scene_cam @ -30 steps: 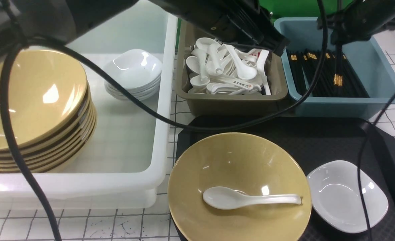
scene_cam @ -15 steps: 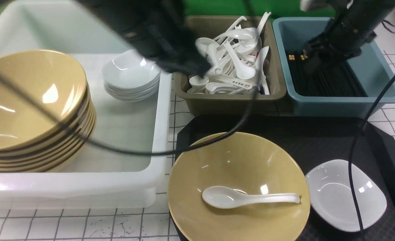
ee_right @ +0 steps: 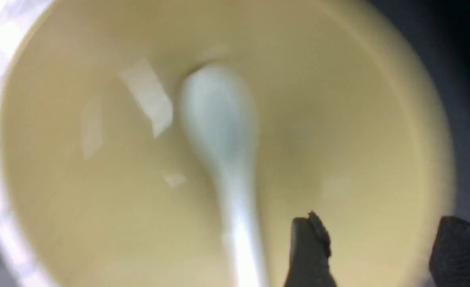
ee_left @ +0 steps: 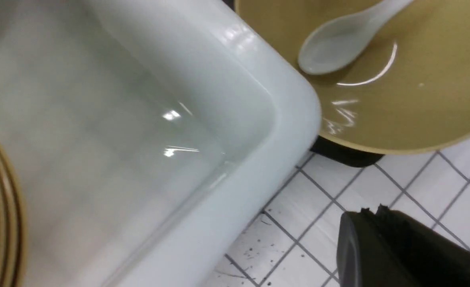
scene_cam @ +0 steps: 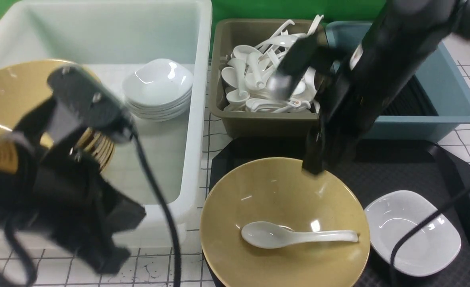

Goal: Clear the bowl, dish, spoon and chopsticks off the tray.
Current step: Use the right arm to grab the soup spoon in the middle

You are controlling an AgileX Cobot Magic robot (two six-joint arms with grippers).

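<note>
The yellow bowl (scene_cam: 282,199) sits on the left of the black tray (scene_cam: 398,167), with the white spoon (scene_cam: 294,236) lying inside it. The white dish (scene_cam: 414,233) sits on the tray to the bowl's right. No chopsticks show on the tray. My right gripper (scene_cam: 316,167) hangs over the bowl's far rim; in the right wrist view it (ee_right: 382,239) is open and empty above the bowl (ee_right: 99,179), beside the spoon (ee_right: 219,119). My left gripper (scene_cam: 109,258) is blurred at the front left; in the left wrist view it (ee_left: 372,209) is shut and empty above the tiled table.
The white tub (scene_cam: 195,119) at the left holds a stack of yellow bowls (scene_cam: 3,91) and a stack of white dishes (scene_cam: 159,85). An olive bin (scene_cam: 258,123) of spoons and a blue bin (scene_cam: 442,115) with black chopsticks stand behind the tray.
My left arm has swung from over the bins down to the front left. My right arm has come from the blue bin down over the bowl's far rim.
</note>
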